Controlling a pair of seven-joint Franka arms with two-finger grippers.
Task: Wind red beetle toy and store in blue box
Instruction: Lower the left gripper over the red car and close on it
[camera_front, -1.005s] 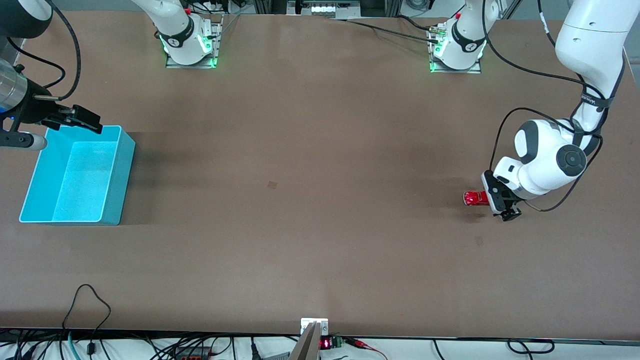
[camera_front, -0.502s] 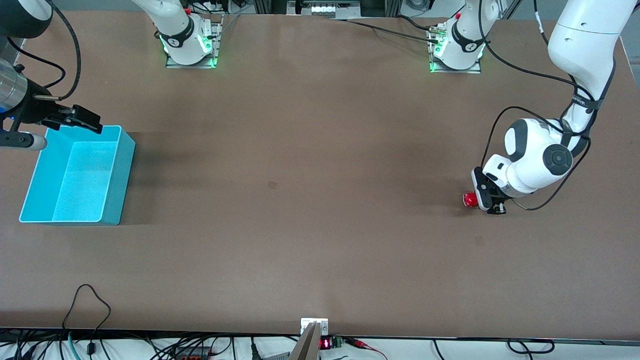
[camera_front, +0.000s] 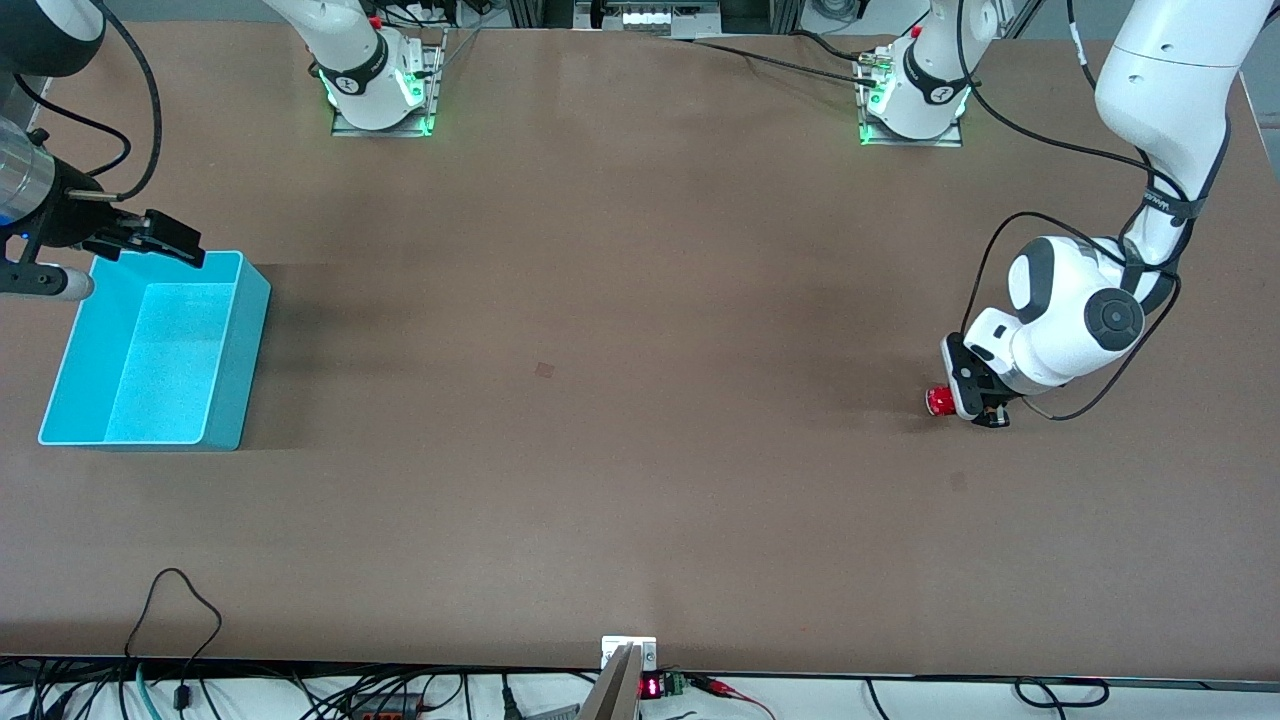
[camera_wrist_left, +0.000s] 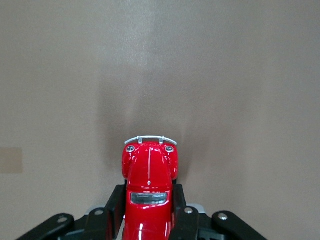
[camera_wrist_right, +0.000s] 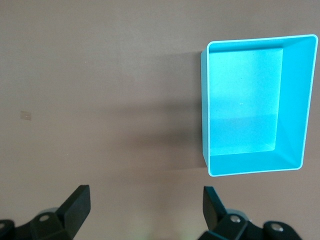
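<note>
The red beetle toy (camera_front: 937, 401) is at table level near the left arm's end of the table. My left gripper (camera_front: 963, 403) is shut on it, so only its nose shows past the hand. In the left wrist view the toy (camera_wrist_left: 149, 165) points away from the camera, silvery bumper first, and the black fingers (camera_wrist_left: 115, 206) press against its two sides. The blue box (camera_front: 238, 365) stands open and empty at the right arm's end. My right gripper (camera_front: 165, 240) waits open and empty over the box's corner farthest from the front camera. The right wrist view shows the box (camera_wrist_right: 293, 100) below.
A small dark mark (camera_front: 544, 369) is on the brown table between toy and box. Another faint mark (camera_front: 958, 482) lies nearer the front camera than the toy. Cables (camera_front: 175, 600) and a small device (camera_front: 628, 660) sit at the table's near edge.
My left gripper has slid along the toy toward the right arm's end and now covers most of it. It has barely moved in the last half second. The right arm is still.
</note>
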